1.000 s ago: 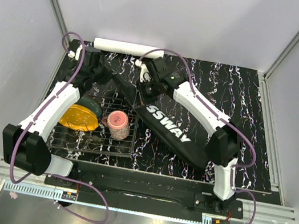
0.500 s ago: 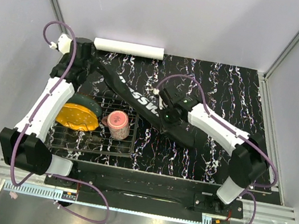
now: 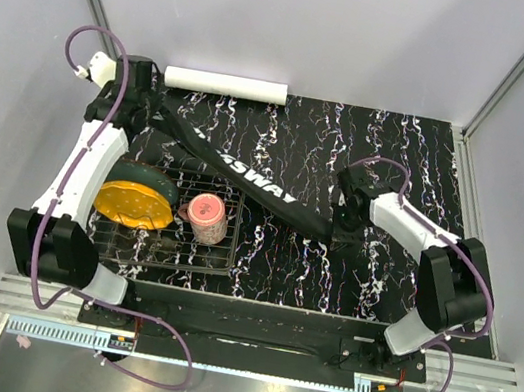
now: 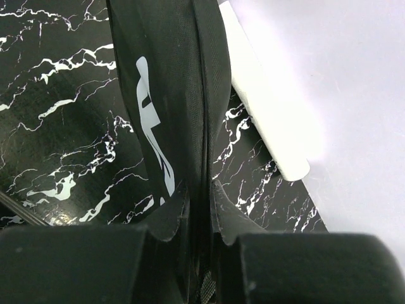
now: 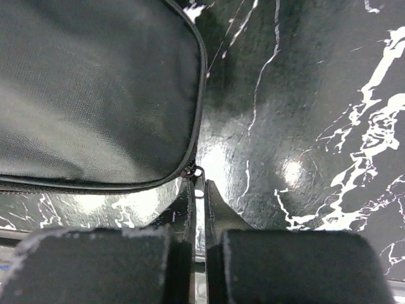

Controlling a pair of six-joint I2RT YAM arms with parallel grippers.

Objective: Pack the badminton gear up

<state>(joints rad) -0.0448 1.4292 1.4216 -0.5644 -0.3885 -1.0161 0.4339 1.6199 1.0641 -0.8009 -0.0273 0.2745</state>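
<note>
The long black CROSSWAY bag lies stretched slantwise across the marbled table. My left gripper is shut on its far-left end; the left wrist view shows the jaws pinching the bag's seam. My right gripper is at the bag's near-right end, shut on the metal zipper pull at the corner of the bag. The white tube lies along the back edge and shows in the left wrist view. No rackets or shuttlecocks are in view.
A wire rack sits at the near left. A pink cup lies on it and a yellow-black object rests at its left end. White walls close in the table at the back and sides.
My right gripper has travelled along the bag from nearer its middle to its near-right end. My left gripper has drawn back to the left, and the bag is pulled out straight and narrow.
</note>
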